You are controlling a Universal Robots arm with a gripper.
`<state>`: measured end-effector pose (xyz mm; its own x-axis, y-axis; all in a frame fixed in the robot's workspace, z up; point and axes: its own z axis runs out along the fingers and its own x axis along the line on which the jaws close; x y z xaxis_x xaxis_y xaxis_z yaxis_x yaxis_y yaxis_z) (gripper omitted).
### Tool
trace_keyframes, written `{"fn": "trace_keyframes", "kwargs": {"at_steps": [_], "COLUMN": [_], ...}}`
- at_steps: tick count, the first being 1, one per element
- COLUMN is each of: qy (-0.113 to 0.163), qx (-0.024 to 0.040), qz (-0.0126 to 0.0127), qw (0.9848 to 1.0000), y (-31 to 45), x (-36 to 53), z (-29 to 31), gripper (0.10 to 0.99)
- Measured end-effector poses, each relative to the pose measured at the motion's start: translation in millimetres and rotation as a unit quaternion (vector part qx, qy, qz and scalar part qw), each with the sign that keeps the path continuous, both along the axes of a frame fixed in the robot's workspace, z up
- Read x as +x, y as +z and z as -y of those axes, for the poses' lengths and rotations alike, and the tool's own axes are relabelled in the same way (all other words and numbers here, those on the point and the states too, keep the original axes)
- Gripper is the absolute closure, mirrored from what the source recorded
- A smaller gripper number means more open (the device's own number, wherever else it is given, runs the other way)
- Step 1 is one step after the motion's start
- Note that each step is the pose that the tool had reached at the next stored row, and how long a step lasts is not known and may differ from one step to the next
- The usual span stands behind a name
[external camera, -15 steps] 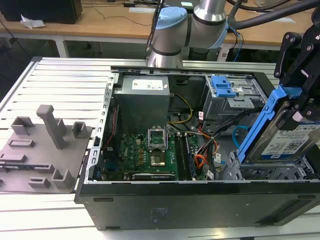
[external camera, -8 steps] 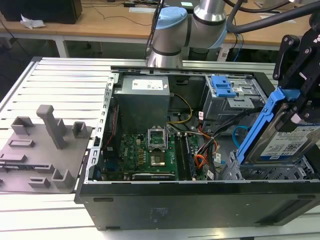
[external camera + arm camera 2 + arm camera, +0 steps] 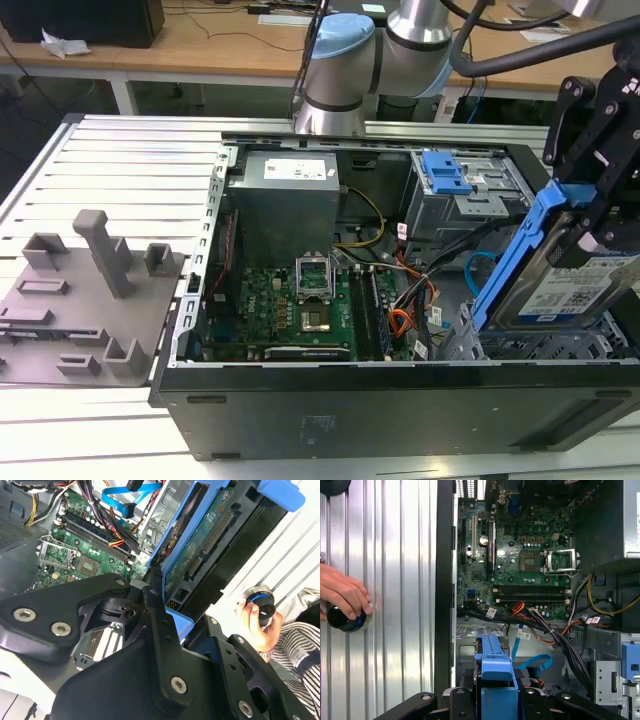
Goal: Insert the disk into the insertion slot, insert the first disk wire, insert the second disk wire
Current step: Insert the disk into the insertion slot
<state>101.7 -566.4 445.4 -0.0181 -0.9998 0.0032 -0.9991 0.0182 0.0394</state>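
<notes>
The work looks to be at its first step: the hand (image 3: pixel 590 235) is closed on the disk (image 3: pixel 565 290), gripping its blue carrier (image 3: pixel 520 250) and holding it steeply tilted over the insertion slot (image 3: pixel 520 345) at the exterior view's right, not yet seated in the bay. The second disk wire (image 3: pixel 478 268) loops loose inside the computer case (image 3: pixel 300 410), joined to nothing on the drive, so both wires appear left to do. Whether the disk's lower edge touches the cage cannot be told, since the carrier covers it. The first disk wire cannot be singled out among the bundled cables (image 3: pixel 405 300).
</notes>
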Motion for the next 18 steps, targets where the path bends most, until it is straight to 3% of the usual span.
{"fn": "trace_keyframes", "kwargs": {"at_steps": [2, 5, 12, 18], "qy": [0.000, 0.001, 0.001, 0.000], "qx": [0.0000, 0.0000, 0.0000, -0.0001], "qz": [0.0000, 0.0000, 0.0000, 0.0000], "qw": [1.0000, 1.0000, 1.0000, 1.0000], "y": [-1.0, -1.1, -4.2, -7.5], "x": [0.0, 1.7, 8.5, 8.6], "z": [-0.7, -11.6, -14.0, -15.2], "gripper": [0.722, 0.722, 0.722, 0.722]}}
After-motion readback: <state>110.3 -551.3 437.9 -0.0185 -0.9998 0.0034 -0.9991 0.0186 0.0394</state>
